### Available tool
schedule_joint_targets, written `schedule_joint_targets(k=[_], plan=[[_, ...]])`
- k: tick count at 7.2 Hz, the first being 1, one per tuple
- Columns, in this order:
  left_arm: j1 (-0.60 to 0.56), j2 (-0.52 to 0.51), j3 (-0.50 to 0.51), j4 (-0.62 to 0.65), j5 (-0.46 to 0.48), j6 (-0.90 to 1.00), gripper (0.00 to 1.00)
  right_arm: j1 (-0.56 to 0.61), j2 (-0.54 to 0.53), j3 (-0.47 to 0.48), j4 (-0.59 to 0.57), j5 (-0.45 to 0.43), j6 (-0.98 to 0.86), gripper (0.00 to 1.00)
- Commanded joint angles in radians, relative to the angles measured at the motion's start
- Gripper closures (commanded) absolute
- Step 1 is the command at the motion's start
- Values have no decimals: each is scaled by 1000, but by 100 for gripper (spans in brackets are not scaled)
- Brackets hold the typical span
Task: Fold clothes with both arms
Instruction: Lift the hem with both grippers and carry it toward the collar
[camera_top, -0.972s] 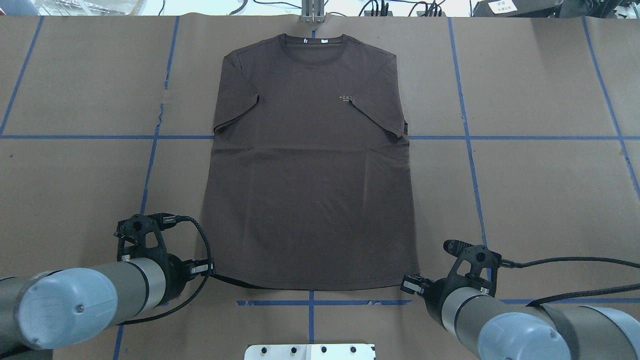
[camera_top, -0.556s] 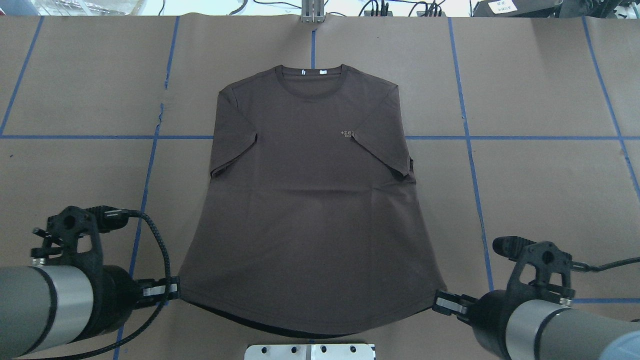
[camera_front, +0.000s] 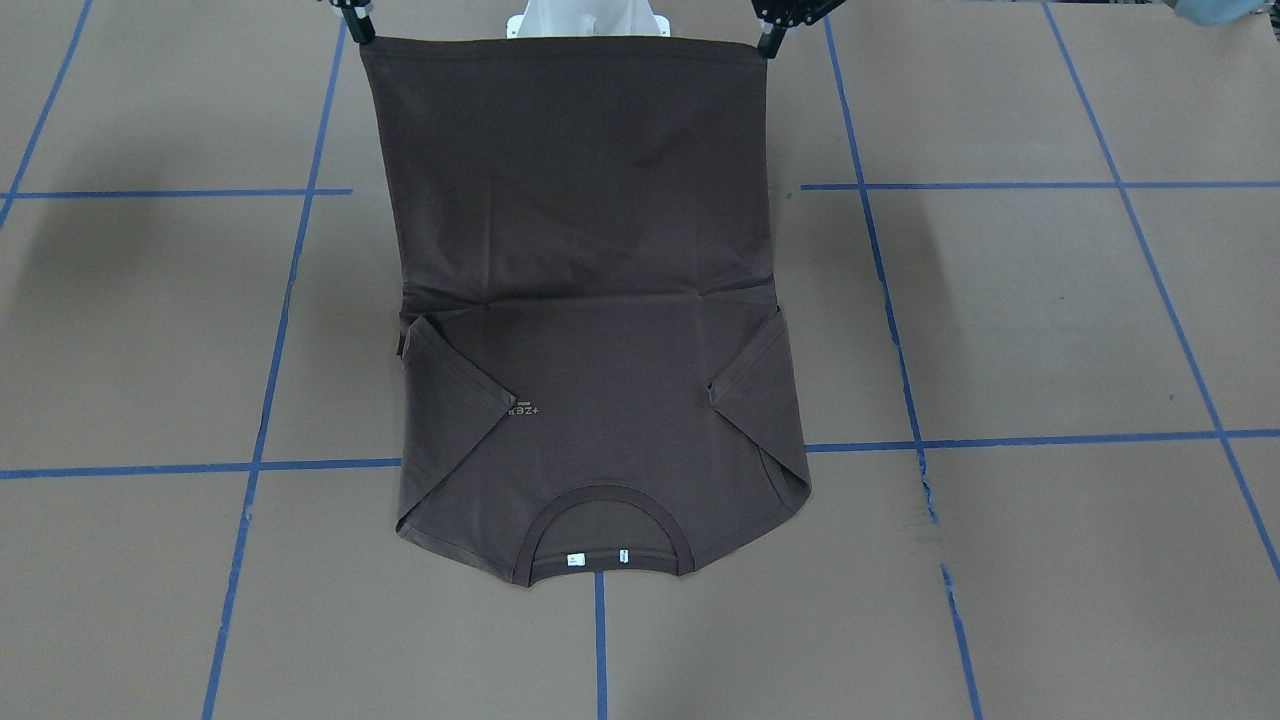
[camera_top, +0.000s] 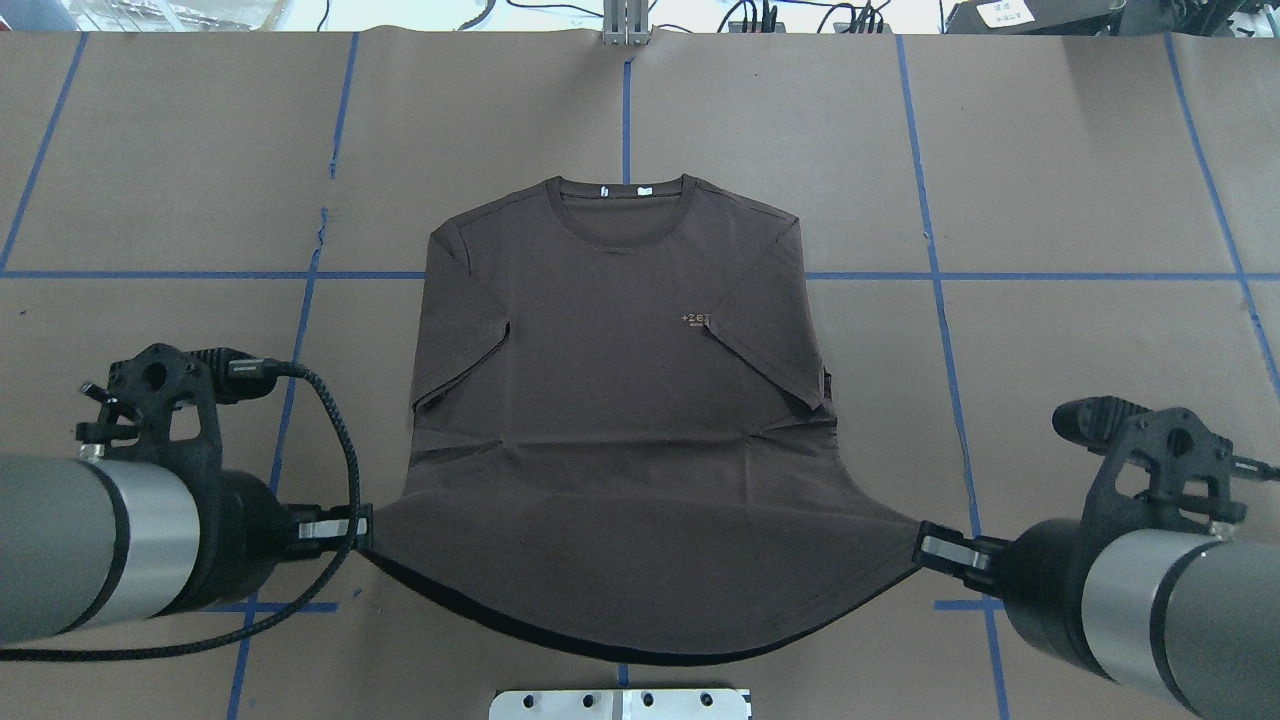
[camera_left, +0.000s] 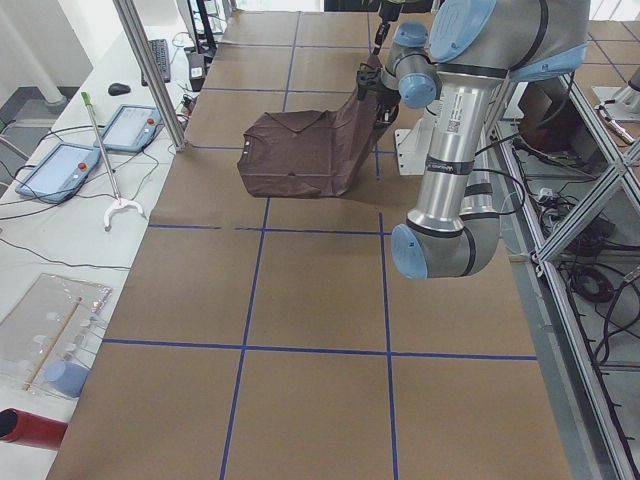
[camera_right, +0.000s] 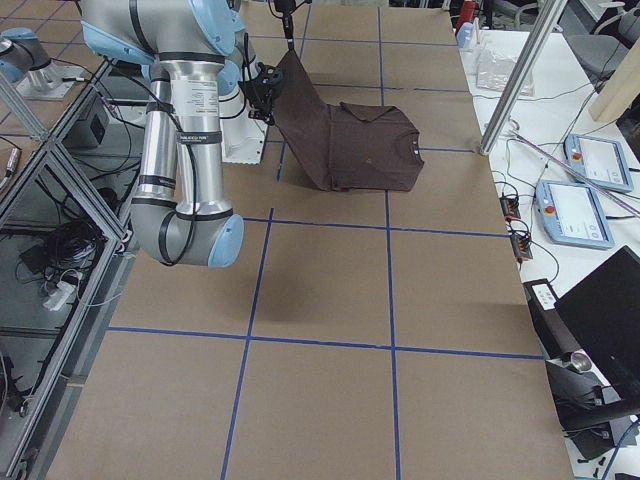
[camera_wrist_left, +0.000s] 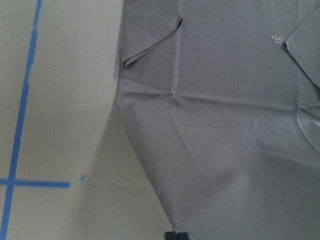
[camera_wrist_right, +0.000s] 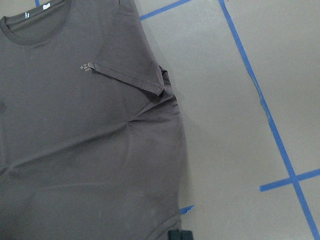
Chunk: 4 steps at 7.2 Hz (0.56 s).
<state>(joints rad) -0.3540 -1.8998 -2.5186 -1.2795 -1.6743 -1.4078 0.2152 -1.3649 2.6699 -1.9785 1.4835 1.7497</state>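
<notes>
The dark brown T-shirt (camera_top: 620, 400) lies front up, collar (camera_top: 620, 190) far from me, both sleeves folded inward. Its upper half rests flat on the brown paper. The lower half rises off the table as a taut sheet (camera_front: 560, 160). My left gripper (camera_top: 355, 527) is shut on the hem's left corner, also seen in the front-facing view as the gripper on the right. My right gripper (camera_top: 925, 548) is shut on the hem's right corner, and is the gripper on the left from the front. Both wrist views look down on the shirt (camera_wrist_left: 225, 125) (camera_wrist_right: 75, 150).
The white pedestal base plate (camera_top: 620, 703) sits just under the lifted hem at the near edge. Blue tape lines (camera_top: 940, 300) grid the brown paper. A metal post (camera_top: 625, 25) stands at the far edge. Tablets (camera_left: 60, 165) lie on a side bench.
Both grippers moved outward and up with the hem corners. The shirt slid toward the robot, its collar leaving the far edge. The hem now hangs lifted in a curve.
</notes>
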Motion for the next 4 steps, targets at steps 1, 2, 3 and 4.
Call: schedule_joint_targets(k=[1,2,3,4], plan=[[-161,-63,125,-3,-30,160,100,200,149,-166,-10,98,-94,100],[-248,-106,192,-7,-76,240,100,235,179,-229,-4,95,-128,100],[-310,-152,269,-14,-82,297,100,274,208,-281,0,95,-139,100],[-339,-175,355,-71,-82,309,100,315,252,-347,3,97,-160,100]])
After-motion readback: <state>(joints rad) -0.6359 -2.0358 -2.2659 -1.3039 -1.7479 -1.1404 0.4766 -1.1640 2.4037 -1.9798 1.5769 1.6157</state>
